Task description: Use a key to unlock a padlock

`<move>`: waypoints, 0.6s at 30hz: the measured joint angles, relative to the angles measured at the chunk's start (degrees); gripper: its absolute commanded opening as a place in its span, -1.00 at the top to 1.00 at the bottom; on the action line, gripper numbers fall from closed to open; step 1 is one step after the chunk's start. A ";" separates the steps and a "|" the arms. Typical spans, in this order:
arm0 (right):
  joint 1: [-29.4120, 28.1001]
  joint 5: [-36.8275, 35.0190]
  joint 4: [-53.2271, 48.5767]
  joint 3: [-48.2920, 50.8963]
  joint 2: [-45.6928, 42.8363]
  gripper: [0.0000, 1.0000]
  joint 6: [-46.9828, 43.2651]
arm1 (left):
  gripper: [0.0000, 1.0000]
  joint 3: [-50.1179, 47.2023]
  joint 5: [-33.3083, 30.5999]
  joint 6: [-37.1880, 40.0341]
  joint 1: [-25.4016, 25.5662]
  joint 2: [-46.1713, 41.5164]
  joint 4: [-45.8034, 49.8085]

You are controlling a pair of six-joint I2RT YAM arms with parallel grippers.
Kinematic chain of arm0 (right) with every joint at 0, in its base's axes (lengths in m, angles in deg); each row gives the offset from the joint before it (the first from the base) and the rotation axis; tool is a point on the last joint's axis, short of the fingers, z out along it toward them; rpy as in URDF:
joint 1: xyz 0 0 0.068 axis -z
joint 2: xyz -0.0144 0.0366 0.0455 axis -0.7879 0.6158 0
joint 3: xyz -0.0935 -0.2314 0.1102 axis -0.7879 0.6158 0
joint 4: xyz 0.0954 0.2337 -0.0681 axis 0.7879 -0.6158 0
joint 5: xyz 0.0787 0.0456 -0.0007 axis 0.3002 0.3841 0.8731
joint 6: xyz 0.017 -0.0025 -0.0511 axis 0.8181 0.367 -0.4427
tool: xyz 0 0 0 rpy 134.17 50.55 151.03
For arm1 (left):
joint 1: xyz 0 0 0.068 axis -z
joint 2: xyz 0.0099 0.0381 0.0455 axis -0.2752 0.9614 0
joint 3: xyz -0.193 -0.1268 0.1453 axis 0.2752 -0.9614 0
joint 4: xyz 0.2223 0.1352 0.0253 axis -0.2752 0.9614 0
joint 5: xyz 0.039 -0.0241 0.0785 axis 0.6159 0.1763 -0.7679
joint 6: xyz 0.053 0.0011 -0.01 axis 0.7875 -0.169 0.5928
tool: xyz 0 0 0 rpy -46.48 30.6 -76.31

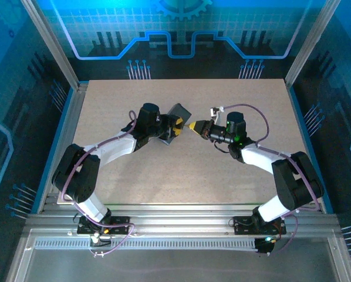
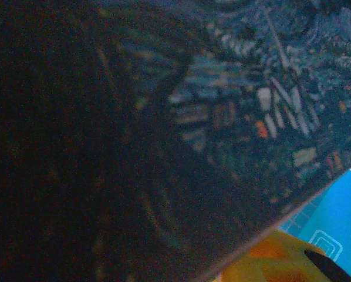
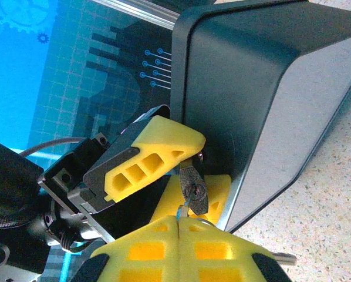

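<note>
The tiny dark padlock [image 3: 193,189] hangs at the front wall of the dark blue swirl-painted tin [image 3: 252,76]. The left gripper's yellow fingers [image 3: 158,154] sit on either side of the padlock and clamp it. My right gripper [image 3: 178,226] is shut on the thin silvery key [image 3: 186,208], whose blade tip reaches the padlock's keyhole. From above, the left gripper [image 1: 178,124] and the right gripper [image 1: 194,126] meet tip to tip at mid-table beside the tilted tin [image 1: 176,111]. The tin's painted lid [image 2: 222,117] is close in front of the left wrist camera.
The speckled beige table [image 1: 222,170] stretches around both arms. Aluminium rails [image 1: 70,117] frame it on the left, right and near side. A yellow finger [image 2: 275,258] of the left gripper shows past the tin's edge in the left wrist view.
</note>
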 measured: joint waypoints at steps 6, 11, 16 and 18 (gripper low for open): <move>0.00 0.90 2.54 0.09 1.14 1.00 -0.61 | 0.56 -0.33 -0.09 0.15 -0.22 0.00 -0.52; -0.13 0.76 3.02 1.22 0.85 1.00 -5.20 | 0.56 -0.44 0.26 0.22 -0.22 0.00 -0.61; -1.40 -0.31 -0.79 1.49 -1.44 1.00 -12.20 | 0.56 -0.66 1.18 0.22 -0.22 0.00 -0.68; -1.46 -0.42 -1.49 1.49 -1.75 1.00 -13.68 | 0.56 -0.66 1.38 0.42 -0.22 0.00 -0.72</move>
